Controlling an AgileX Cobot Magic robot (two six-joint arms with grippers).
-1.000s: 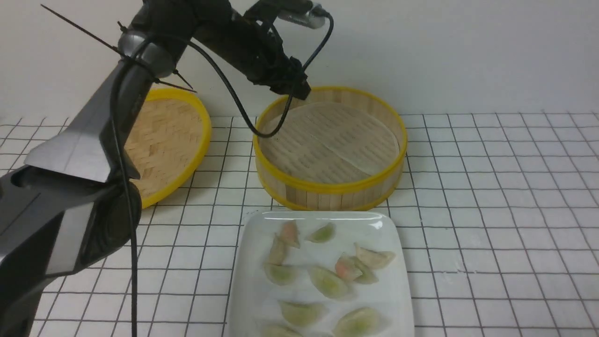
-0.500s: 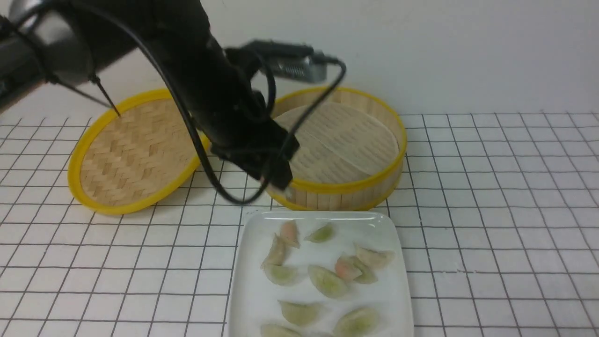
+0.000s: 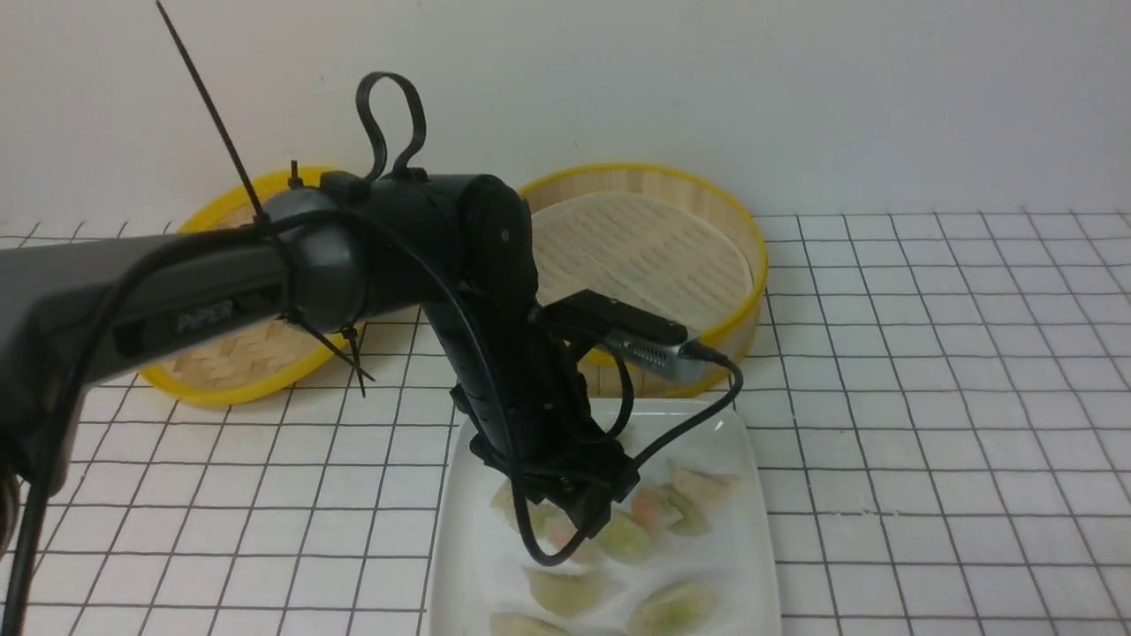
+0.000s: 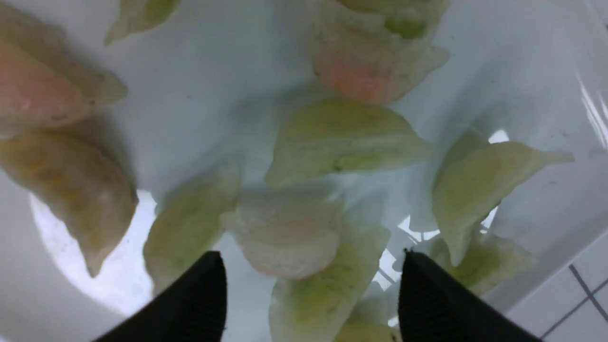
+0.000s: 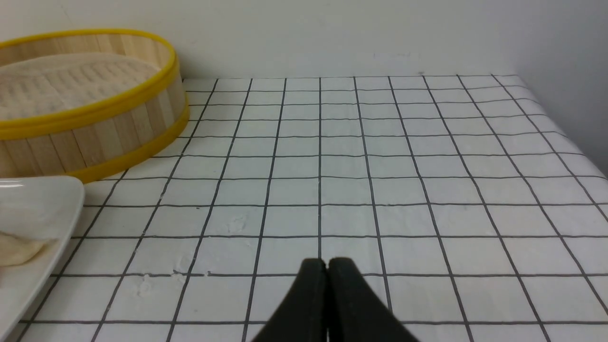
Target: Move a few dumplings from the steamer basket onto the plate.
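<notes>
The white plate (image 3: 755,565) at the front holds several dumplings (image 3: 700,484). My left gripper (image 3: 588,521) hangs low over the plate's middle, open. In the left wrist view the gripper (image 4: 311,270) has its jaws wide apart, with a pale pinkish dumpling (image 4: 285,232) and a greenish one (image 4: 323,289) lying on the plate (image 4: 199,95) between and just beyond the tips. The steamer basket (image 3: 654,355) behind the plate shows only its ribbed liner (image 3: 636,256). My right gripper (image 5: 327,262) is shut and empty above the table, out of the front view.
The flat woven lid (image 3: 212,393) lies at the back left, partly behind my left arm. The wall stands close behind the basket. The right wrist view shows the basket (image 5: 95,118), the plate's corner (image 5: 38,199) and gridded tabletop (image 5: 380,166).
My left arm swung from the basket's far rim, over its front rim, down to the plate. A pinkish dumpling now lies under the gripper among the others.
</notes>
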